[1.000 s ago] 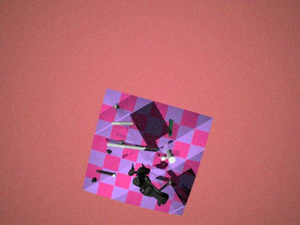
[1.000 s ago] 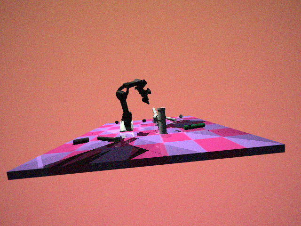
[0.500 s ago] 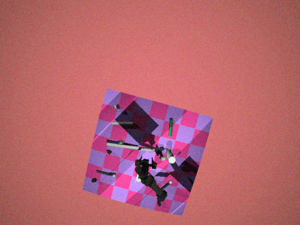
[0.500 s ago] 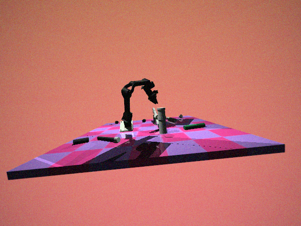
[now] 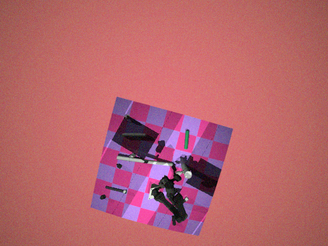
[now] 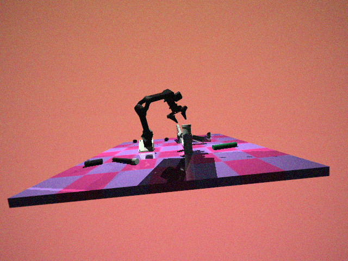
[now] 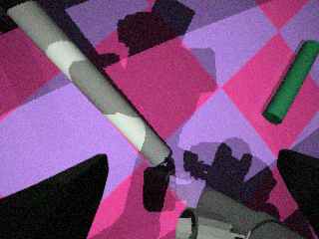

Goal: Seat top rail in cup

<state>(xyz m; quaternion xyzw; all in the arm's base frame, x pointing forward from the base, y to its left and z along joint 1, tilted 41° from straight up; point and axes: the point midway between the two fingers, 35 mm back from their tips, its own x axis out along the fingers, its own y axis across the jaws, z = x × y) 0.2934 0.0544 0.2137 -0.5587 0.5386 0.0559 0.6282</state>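
Observation:
The pale grey rail (image 5: pixel 129 159) (image 7: pixel 95 90) slants across the scene, passing the loop cap (image 5: pixel 132 155) near its far end. Its cut end in the wrist view points toward the big post (image 5: pixel 185 168) (image 6: pixel 187 140) (image 7: pixel 224 203), with a visible gap to the rail-end cup (image 5: pixel 179 172) (image 7: pixel 185 224). The cup hangs at the post's side with its round mouth showing. The brace band's exact height is hard to tell. My gripper (image 6: pixel 181 120) (image 7: pixel 192 160) is open and empty, above and beside the post top, not touching the rail.
A green cylinder (image 5: pixel 186 139) (image 6: pixel 224 145) (image 7: pixel 291 85) lies beyond the post. A dark cylinder with a pale end (image 5: pixel 115 188) lies near a dark knob (image 5: pixel 102 197). Another knob (image 5: pixel 119 165) is beside the rail. A shadowed bar (image 5: pixel 134 135) lies behind it.

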